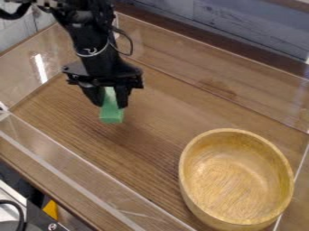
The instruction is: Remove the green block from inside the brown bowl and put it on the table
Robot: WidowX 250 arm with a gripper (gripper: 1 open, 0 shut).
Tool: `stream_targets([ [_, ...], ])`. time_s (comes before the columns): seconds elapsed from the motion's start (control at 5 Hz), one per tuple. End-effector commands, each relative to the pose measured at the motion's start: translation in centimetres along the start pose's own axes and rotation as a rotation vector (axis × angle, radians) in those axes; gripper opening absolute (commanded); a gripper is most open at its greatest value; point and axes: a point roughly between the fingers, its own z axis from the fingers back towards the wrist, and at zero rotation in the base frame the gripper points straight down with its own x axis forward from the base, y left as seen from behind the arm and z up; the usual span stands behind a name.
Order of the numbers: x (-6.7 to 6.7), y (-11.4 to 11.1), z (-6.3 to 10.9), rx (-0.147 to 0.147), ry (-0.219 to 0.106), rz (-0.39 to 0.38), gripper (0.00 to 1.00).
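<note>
The black gripper [107, 88] pointed steeply downward over the table [169, 126], its two fingers [126, 84] closed narrowly on the upper part of the green block [111, 107]. The block hung below the fingers, tilted slightly off vertical, with its lower end close above the wood-grain surface; whether that end touched the tabletop could not be determined from this view. Relative to the brown bowl [237, 177], gripper and block stood well apart, up and to the left, nearer the far left corner of the table. The bowl sat upright at the lower right of the table, its interior showing only pale wood grain inside a thick rim. A clear acrylic wall [49, 144] ran along the near edge of the table, passing to the left of the bowl, and another [218, 36] bounded the far edge behind it. Black cabling [14, 9] trailed from the arm, far to the upper left of the bowl.
</note>
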Motion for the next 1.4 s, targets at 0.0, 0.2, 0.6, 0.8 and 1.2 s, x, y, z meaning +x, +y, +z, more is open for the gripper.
stream_targets([
  [0.0,0.0,-0.6,0.8,-0.016,-0.025,-0.098,0.0],
  [0.2,-0.3,-2.0,1.9,-0.012,-0.013,-0.116,0.0],
  [0.6,-1.2,-5.1,1.5,-0.005,0.014,-0.163,0.0],
  [0.8,-1.2,-4.6,0.7,0.009,0.022,-0.16,0.0],
  [1.2,-0.1,-5.0,-0.5,-0.018,0.038,-0.334,0.0],
])
